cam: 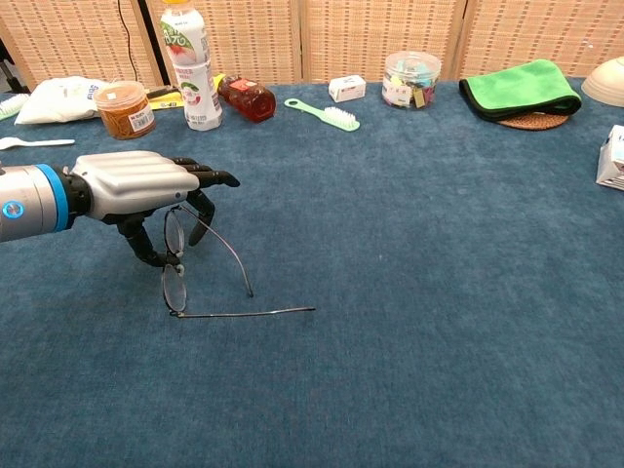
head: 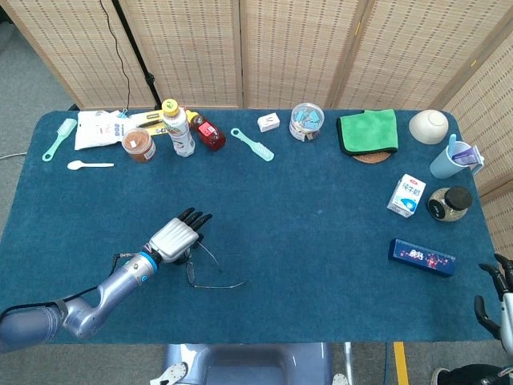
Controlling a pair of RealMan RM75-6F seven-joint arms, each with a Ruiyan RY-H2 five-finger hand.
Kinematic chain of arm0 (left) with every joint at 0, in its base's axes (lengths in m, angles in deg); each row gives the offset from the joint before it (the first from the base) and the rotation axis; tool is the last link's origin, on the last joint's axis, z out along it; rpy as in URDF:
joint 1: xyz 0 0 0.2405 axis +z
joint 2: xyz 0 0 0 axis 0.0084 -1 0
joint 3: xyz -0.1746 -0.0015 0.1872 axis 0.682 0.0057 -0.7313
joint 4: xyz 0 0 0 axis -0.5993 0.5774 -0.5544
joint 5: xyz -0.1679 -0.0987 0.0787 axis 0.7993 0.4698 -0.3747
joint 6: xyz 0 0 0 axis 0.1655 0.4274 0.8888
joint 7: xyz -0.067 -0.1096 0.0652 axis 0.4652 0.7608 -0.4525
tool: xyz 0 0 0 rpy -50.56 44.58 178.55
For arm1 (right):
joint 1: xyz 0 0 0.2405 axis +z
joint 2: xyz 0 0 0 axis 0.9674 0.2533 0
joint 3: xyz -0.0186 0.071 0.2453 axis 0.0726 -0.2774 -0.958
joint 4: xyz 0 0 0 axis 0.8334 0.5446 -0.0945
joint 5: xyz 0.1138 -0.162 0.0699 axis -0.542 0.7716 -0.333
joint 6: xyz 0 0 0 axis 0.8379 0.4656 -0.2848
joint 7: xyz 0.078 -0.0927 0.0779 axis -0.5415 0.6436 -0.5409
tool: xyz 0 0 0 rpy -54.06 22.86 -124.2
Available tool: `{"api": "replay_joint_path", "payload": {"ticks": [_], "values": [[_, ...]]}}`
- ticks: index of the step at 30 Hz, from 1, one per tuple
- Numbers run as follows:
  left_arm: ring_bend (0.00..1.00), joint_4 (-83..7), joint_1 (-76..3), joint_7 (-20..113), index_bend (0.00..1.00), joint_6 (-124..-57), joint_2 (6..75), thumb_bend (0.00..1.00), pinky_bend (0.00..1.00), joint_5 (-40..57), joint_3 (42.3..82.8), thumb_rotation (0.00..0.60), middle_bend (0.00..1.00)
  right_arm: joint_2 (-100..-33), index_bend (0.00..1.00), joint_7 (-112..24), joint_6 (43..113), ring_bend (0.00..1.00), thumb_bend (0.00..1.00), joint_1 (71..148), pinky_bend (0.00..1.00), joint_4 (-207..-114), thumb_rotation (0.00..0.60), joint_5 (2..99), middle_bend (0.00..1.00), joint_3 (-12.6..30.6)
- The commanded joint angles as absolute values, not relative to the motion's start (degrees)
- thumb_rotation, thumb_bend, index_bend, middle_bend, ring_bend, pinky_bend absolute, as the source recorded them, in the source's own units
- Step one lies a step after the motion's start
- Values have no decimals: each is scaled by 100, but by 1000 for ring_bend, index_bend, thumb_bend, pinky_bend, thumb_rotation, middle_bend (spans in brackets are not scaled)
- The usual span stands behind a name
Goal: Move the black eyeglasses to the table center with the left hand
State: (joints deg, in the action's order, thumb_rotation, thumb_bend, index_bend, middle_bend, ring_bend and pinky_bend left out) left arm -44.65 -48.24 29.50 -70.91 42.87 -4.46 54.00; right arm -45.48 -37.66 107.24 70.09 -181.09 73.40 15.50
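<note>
The black eyeglasses point(head: 195, 271) point(cam: 174, 284) lie thin-framed on the blue table point(head: 321, 241) at the front left, one temple stretched right and the other angled toward the front. My left hand point(head: 175, 237) point(cam: 132, 185) is over the frame, thumb down beside the lenses and fingers reaching out over them, pinching the frame. The lower lens touches the cloth. My right hand point(head: 498, 301) shows only partly, off the table's front right corner, holding nothing, its dark fingers apart.
Along the back edge stand a drink bottle point(head: 178, 128), an orange-lidded jar point(head: 139, 146), a red bottle point(head: 208, 132), a green brush point(head: 252, 144) and a green cloth point(head: 368, 131). A milk carton point(head: 406, 195) and a blue box point(head: 422, 257) sit at the right.
</note>
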Motion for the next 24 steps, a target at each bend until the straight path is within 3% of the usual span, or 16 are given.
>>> {"api": "replay_joint_path", "payload": {"ticks": [1, 18, 24], "values": [[0, -4410, -4772, 3028, 563, -7151, 4316, 264, 0, -474, 5408, 593, 13, -4549, 234, -3769, 10723, 129, 478, 7013, 167, -18108, 600, 7347, 128, 1549], [0, -4377, -4627, 2707, 570, -7392, 4561, 265, 0, 14, 5695, 583, 40, -4540, 236, -3861, 10756, 129, 479, 6979, 167, -18057, 600, 7339, 128, 1555], [0, -4597, -4683, 2354, 291, -7193, 4431, 257, 0, 352, 5683, 572, 10, -4553, 236, -3894, 10740, 129, 478, 6992, 167, -18027, 600, 7346, 128, 1552]]}}
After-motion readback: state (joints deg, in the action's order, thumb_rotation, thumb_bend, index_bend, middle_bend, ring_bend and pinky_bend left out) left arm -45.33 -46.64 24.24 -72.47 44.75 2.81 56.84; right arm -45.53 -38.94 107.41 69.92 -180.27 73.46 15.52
